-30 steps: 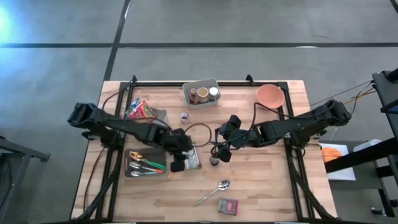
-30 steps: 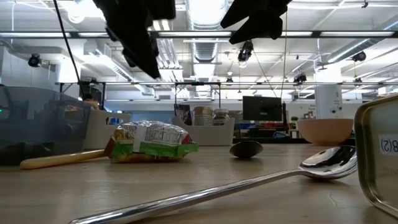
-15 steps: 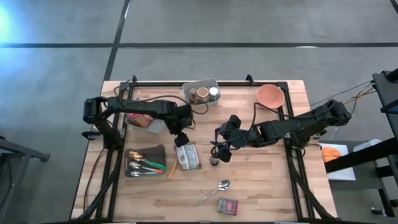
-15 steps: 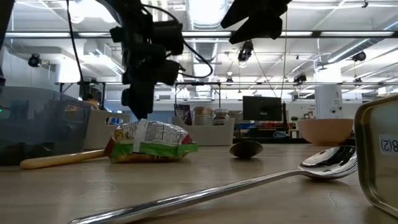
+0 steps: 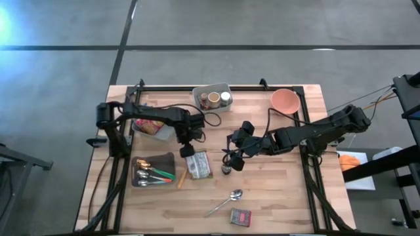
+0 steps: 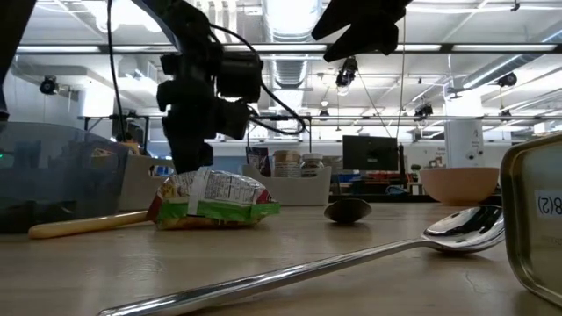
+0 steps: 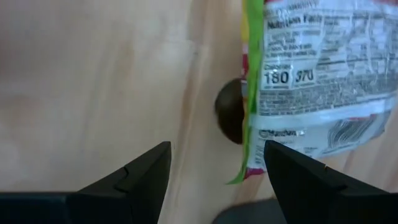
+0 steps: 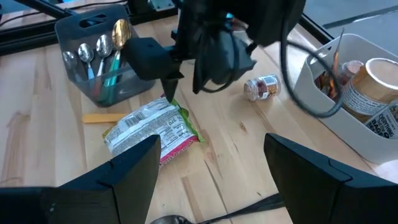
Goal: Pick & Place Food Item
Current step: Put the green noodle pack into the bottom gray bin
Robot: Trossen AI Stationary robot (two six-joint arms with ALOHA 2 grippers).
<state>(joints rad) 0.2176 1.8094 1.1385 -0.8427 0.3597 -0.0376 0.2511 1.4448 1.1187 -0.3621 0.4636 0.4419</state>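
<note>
A green and white food packet (image 5: 198,165) lies flat on the wooden table near its middle; it also shows in the low view (image 6: 211,200) and the right wrist view (image 8: 152,130). My left gripper (image 5: 186,151) points steeply down, open, just above the packet's far end. In the left wrist view (image 7: 214,180), the packet's green edge (image 7: 249,124) runs between its fingers. My right gripper (image 5: 231,159) hangs open above the table, to the right of the packet, with nothing between its fingers (image 8: 211,180). My left gripper stands open over the packet's far end (image 8: 166,104), coming from above. Whether a fingertip touches the wrapper, I cannot tell. The packet lies flat on the table.
A grey tray of spoons (image 5: 154,172) and a yellow stick (image 5: 179,180) lie left of the packet. A white bin of jars (image 5: 211,98), a small jar (image 5: 195,122) and a pink bowl (image 5: 285,99) stand farther back. A spoon (image 5: 226,202) and a tin (image 5: 241,216) lie near the front.
My left gripper has swung from above the packet's near end toward the table's far edge and come down, tipping to point more steeply down; it now stands over the packet's far end. The packet has stayed in place.
</note>
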